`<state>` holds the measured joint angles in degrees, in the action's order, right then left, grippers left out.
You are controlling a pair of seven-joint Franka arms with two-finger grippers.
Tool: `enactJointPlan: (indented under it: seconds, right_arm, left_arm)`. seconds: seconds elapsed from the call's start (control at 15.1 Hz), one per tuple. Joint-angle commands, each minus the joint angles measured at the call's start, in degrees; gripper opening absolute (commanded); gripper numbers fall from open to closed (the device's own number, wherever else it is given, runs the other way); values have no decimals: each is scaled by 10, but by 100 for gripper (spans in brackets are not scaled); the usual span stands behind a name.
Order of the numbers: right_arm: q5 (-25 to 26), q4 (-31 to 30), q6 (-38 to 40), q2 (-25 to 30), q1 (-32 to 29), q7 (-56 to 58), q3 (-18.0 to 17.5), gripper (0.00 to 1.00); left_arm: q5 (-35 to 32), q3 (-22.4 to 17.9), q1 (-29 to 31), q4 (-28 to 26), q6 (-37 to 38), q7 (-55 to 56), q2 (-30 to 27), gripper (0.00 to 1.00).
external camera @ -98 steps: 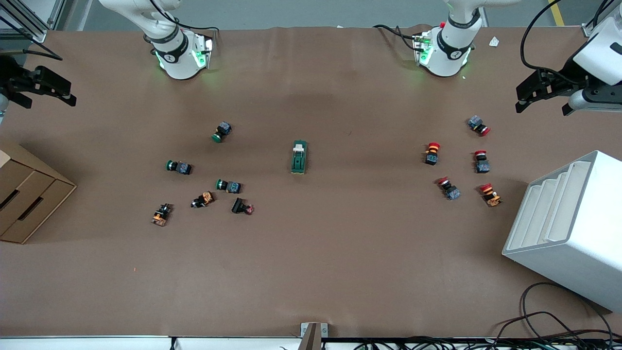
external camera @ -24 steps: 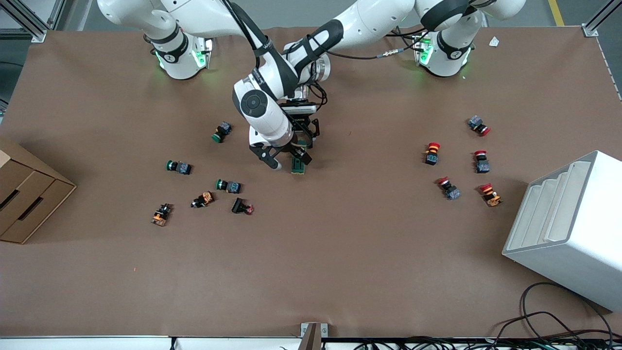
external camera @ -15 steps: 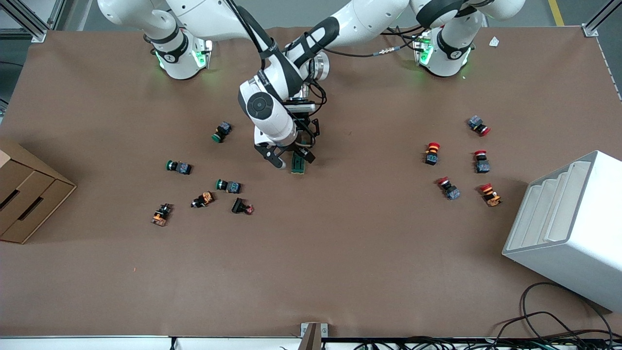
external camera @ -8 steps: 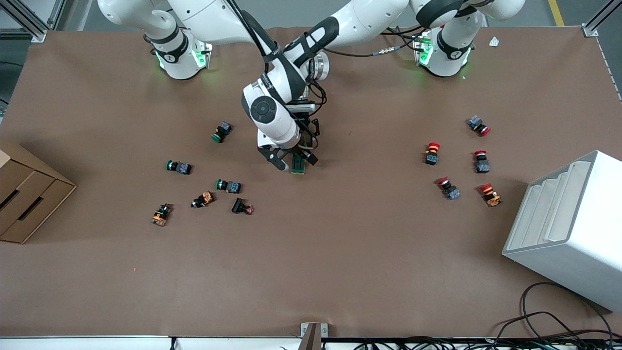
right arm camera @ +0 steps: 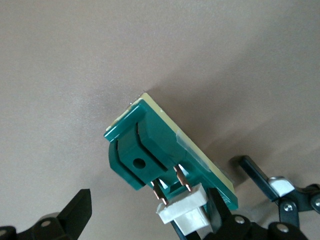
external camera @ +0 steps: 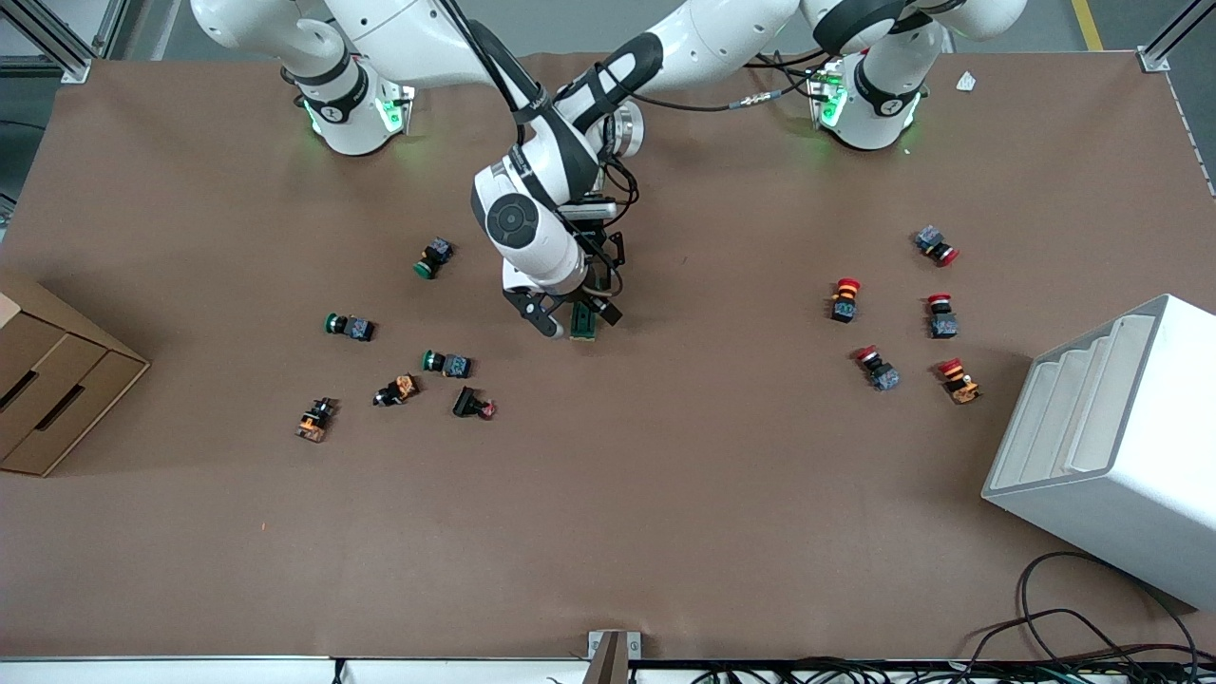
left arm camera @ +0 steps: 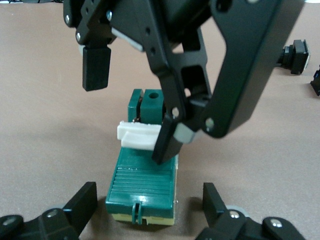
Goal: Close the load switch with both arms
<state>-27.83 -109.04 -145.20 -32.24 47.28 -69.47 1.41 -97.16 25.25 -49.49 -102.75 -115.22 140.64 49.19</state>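
The load switch [external camera: 582, 329] is a dark-green block on the brown table, mostly covered by both hands in the front view. My left gripper [left arm camera: 148, 201] is open, low at the table, its fingers either side of the switch's ribbed end [left arm camera: 142, 182] with a gap on each side. My right gripper [external camera: 577, 318] is open over the switch. One of its fingers [left arm camera: 164, 142] rests against the white sliding piece [left arm camera: 137, 136]; the other hangs off to the side. The right wrist view shows the switch [right arm camera: 145, 145], the white piece [right arm camera: 184, 212] and its copper blades.
Green and orange push buttons [external camera: 446, 363] lie scattered toward the right arm's end, red ones [external camera: 845, 296] toward the left arm's end. A cardboard box [external camera: 47, 380] stands at the right arm's end, a white rack [external camera: 1111, 446] at the left arm's end.
My right hand has moved a long way across and down to the switch, covering more of it. My left arm has also moved a long way across and down.
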Motion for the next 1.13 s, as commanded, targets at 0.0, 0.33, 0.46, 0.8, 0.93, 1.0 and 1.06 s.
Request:
enactJointPlan:
  seconds: [0.0, 0.33, 0.46, 0.8, 0.93, 1.0, 1.06]
  right_arm:
    - [-10, 66, -1, -20, -21, 5, 0, 100]
    - [-10, 81, 4, -21, -30, 6, 1, 100]
    - [-8, 86, 4, -27, -30, 6, 1, 100]
    - [-5, 96, 2, -42, -30, 8, 1, 100]
    - [-2, 98, 1, -43, -30, 8, 2, 100]
    - [-1, 100, 1, -45, -31, 9, 3, 100]
    - [1, 102, 1, -46, -32, 9, 3, 100]
  left_arm:
    - [-16, -5, -4, 7, 1, 8, 13, 94]
    - [-18, -5, -4, 7, 1, 14, 14, 94]
    - [-18, -5, -4, 7, 1, 14, 14, 94]
    - [-18, -5, -4, 8, 1, 14, 14, 94]
    - [-18, -5, -4, 8, 1, 14, 14, 94]
    - [-18, -5, -4, 9, 1, 14, 14, 94]
    - [-18, -5, -4, 9, 2, 14, 14, 94]
